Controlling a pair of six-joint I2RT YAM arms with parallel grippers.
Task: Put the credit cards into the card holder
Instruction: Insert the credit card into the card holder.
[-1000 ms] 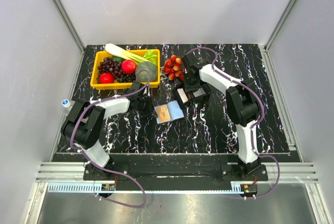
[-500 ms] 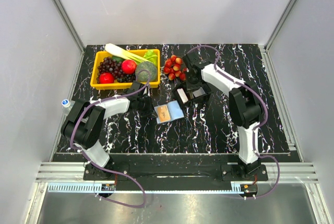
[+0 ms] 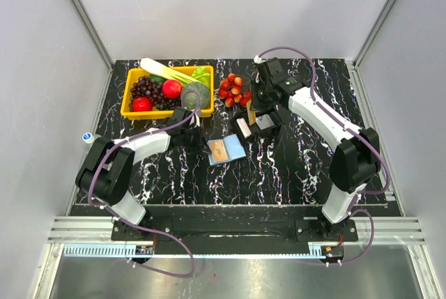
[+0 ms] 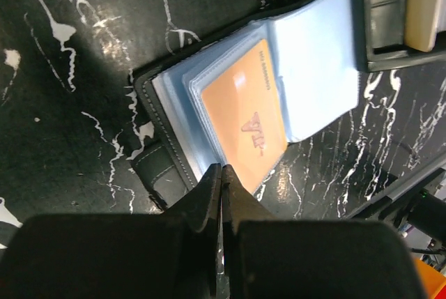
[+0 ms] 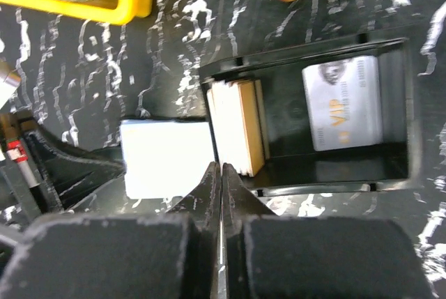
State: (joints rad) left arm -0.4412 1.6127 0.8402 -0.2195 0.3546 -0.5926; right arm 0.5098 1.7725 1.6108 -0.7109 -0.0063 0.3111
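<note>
The card holder (image 3: 228, 151) lies open on the table, light blue inside, with one orange credit card (image 3: 219, 149) in a sleeve. The left wrist view shows that card (image 4: 247, 114) and the blue sleeves (image 4: 317, 55). My left gripper (image 3: 203, 144) is shut, its tip (image 4: 221, 170) at the holder's near edge. My right gripper (image 3: 249, 113) is shut on a thin tan credit card held edge-on, above the left end of the black tray (image 3: 267, 129). In the right wrist view its tip (image 5: 221, 169) is over the tray's edge, beside a stack of cards (image 5: 240, 126) and a silver card (image 5: 343, 102).
A yellow basket (image 3: 127, 109) of fruit and vegetables stands at the back left. Loose red fruits (image 3: 233, 90) lie beside it, just behind the tray. A small bottle cap (image 3: 87, 137) sits at the table's left edge.
My right arm has risen and swung back from the tray, with a thin tan card now pinched in its fingers. The left gripper has stayed on the holder.
</note>
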